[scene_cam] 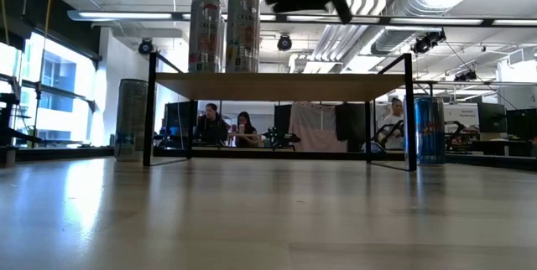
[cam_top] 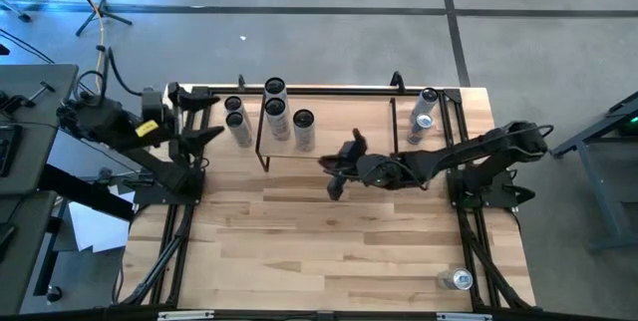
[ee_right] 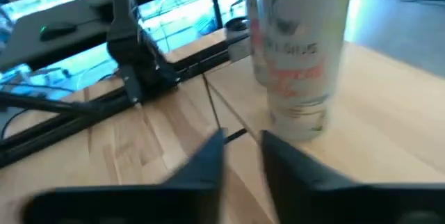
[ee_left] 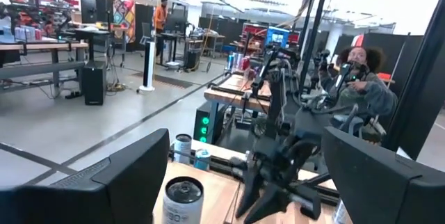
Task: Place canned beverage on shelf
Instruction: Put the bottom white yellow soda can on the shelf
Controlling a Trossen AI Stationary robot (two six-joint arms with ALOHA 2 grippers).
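Note:
The shelf (cam_top: 344,112) has a light wood top on thin black legs and stands at the table's far side; it also shows in the low view (scene_cam: 281,86). Three cans (cam_top: 278,112) stand upright on its left part. The nearest of them (ee_right: 299,57) is ahead of my right gripper (cam_top: 325,162), which hangs over the shelf's near edge, empty, its fingers (ee_right: 208,158) almost together. My left gripper (cam_top: 209,120) waits open at the table's far left, facing two cans (cam_top: 236,120) that stand on the table. One of the cans on the shelf shows between its fingers.
Two cans (cam_top: 425,112) stand on the table right of the shelf, one of them blue (scene_cam: 429,130). Another can (cam_top: 461,279) is at the near right corner. Black rail frames (cam_top: 478,241) run along both table sides. People sit in the room beyond.

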